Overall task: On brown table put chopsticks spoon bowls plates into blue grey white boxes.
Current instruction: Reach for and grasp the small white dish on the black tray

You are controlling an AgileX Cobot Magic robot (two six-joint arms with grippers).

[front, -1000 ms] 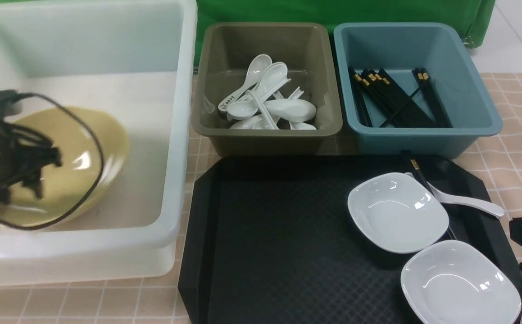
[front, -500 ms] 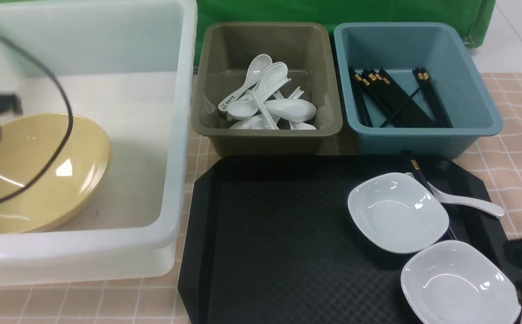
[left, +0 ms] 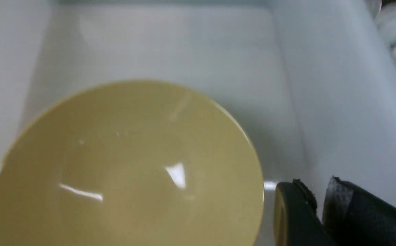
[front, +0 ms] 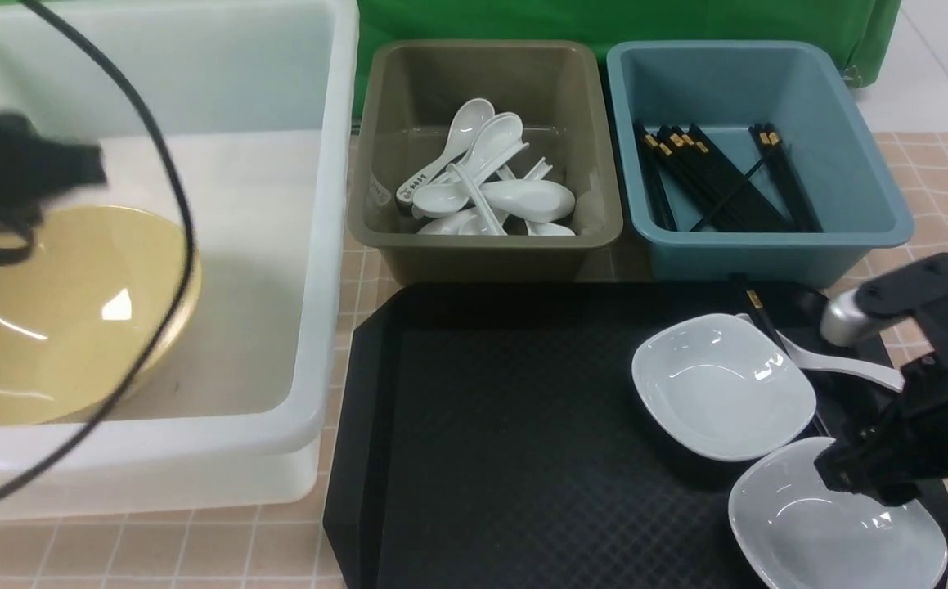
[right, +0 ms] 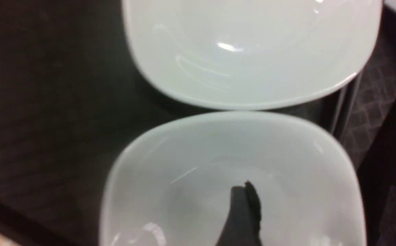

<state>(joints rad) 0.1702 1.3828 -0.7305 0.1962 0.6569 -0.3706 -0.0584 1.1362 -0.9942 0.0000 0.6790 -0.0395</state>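
Note:
A yellow bowl [front: 48, 311] lies in the white box [front: 326, 245]; it also shows in the left wrist view [left: 126, 164]. My left gripper [front: 32, 168] is blurred above the box, its jaws together and empty [left: 315, 186], beside the bowl's rim. Two white dishes sit on the black tray [front: 506, 425]: a far one [front: 719, 384] and a near one [front: 817, 532]. My right gripper [front: 866, 478] is open over the near dish [right: 218, 164], one finger [right: 242, 212] inside it, the other outside its rim. A white spoon [front: 850, 368] and black chopsticks [front: 756, 307] lie behind the dishes.
The grey box [front: 482, 254] holds several white spoons [front: 482, 188]. The blue box [front: 768, 254] holds several black chopsticks [front: 719, 180]. A black cable [front: 183, 213] loops in front of the white box. A green cloth hangs behind the boxes.
My left gripper has risen off the yellow bowl, which stays in the white box. My right arm has come in from the right edge over the near dish.

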